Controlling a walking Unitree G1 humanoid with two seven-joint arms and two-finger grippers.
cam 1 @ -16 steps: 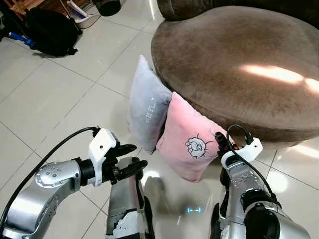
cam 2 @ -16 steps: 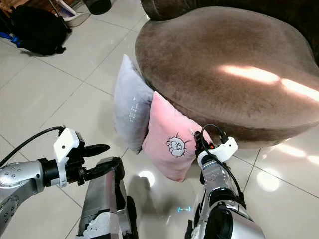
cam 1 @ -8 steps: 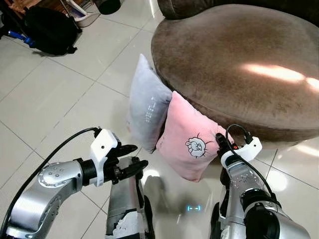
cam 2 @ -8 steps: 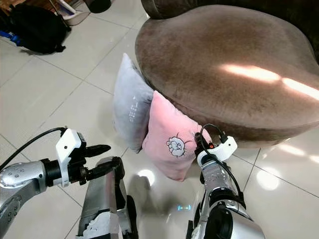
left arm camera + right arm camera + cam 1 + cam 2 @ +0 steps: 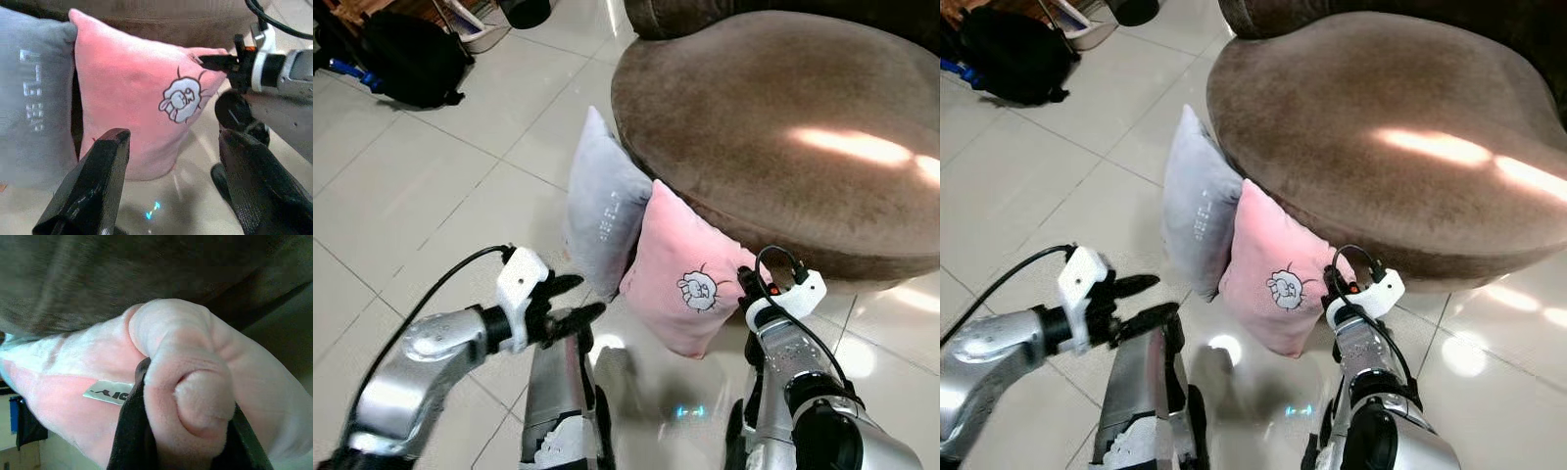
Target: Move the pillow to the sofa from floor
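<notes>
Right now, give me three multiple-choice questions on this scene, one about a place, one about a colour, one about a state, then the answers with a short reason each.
1. Where does the pink pillow rest?
A. on top of the sofa
B. on the floor against the sofa
C. beside the black bag

2. What colour is the pillow next to it?
A. grey
B. green
C. yellow

3. What is the right gripper doing?
A. hanging open
B. holding the bag
C. pinching a corner of the pink pillow

Answers: B, it stands on the tiles, leaning on the sofa's edge. A, grey fabric with pale lettering. C, the right wrist view shows pink fabric bunched between the fingers.
</notes>
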